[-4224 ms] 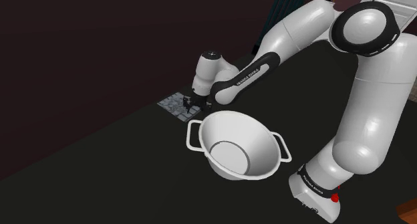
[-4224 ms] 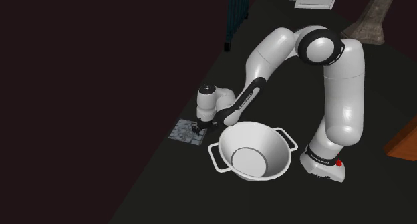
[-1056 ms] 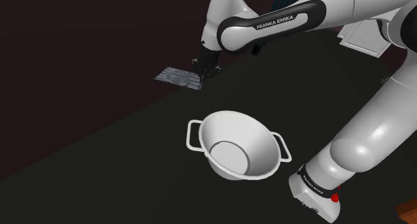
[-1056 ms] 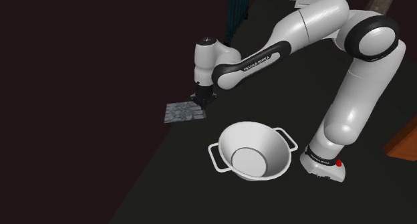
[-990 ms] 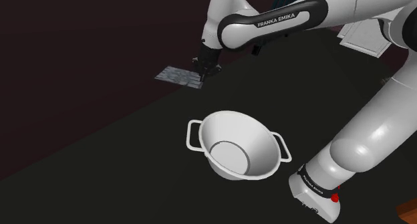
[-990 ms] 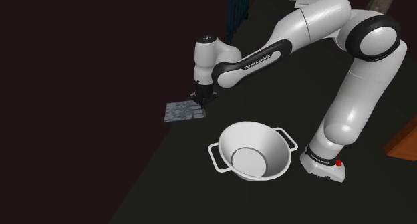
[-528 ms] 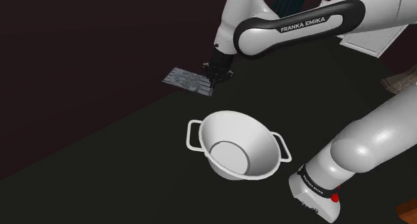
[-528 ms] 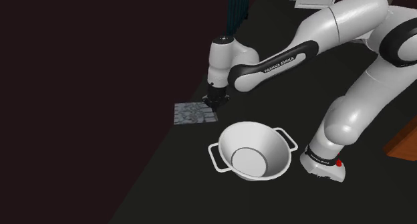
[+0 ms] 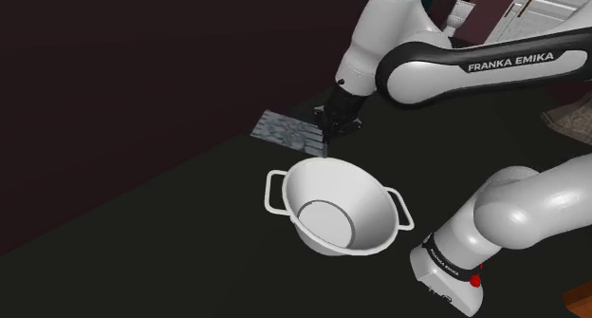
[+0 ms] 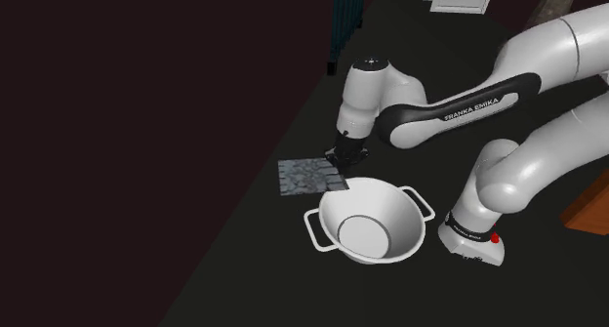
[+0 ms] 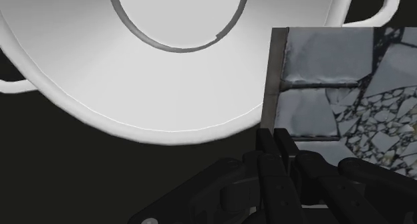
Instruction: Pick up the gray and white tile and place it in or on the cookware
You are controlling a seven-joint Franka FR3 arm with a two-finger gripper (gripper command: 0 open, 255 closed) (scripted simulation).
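Black gripper (image 9: 328, 134) clamps one edge of the grey-and-white tile (image 9: 287, 128), which I hold lifted just beside the rim of the white two-handled pot (image 9: 321, 177), so I judge the pickup done, with the carry over the pot and release left.

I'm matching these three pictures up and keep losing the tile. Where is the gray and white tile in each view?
Shoulder view: the tile hangs from the gripper, above and left of the pot.
Second exterior view: the tile is left of the gripper, by the pot's upper-left rim.
Wrist view: the gripper clasps the tile's edge, beside the pot.
Shared landmark: the white two-handled pot.
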